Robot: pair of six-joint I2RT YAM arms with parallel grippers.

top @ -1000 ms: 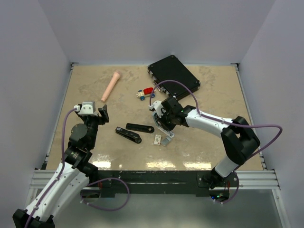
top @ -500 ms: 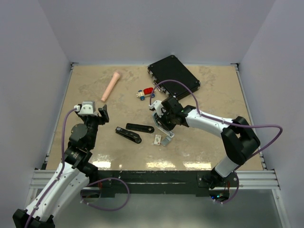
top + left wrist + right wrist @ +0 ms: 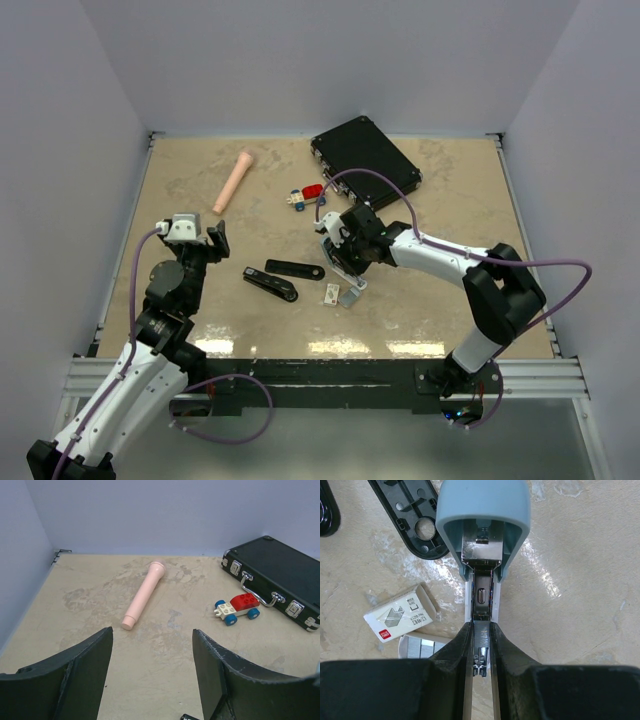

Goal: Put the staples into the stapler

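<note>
In the right wrist view the stapler (image 3: pixel 482 525) lies open, its blue-grey cover swung back and its metal magazine channel (image 3: pixel 481 592) bare. My right gripper (image 3: pixel 481 640) is shut on a narrow silvery strip of staples (image 3: pixel 481 632), held in line with the near end of the channel and right over it. More staples (image 3: pixel 422 649) lie in a small tray next to the tiny white box (image 3: pixel 400 614). In the top view my right gripper (image 3: pixel 345 265) covers the stapler. My left gripper (image 3: pixel 152 675) is open and empty, raised at the left (image 3: pixel 215 240).
Two black plastic parts (image 3: pixel 270 283) (image 3: pixel 296 269) lie left of the stapler. A toy car (image 3: pixel 307 196), a pink cylinder (image 3: pixel 233 181) and a black case (image 3: pixel 365 155) sit farther back. Walls enclose the table on three sides.
</note>
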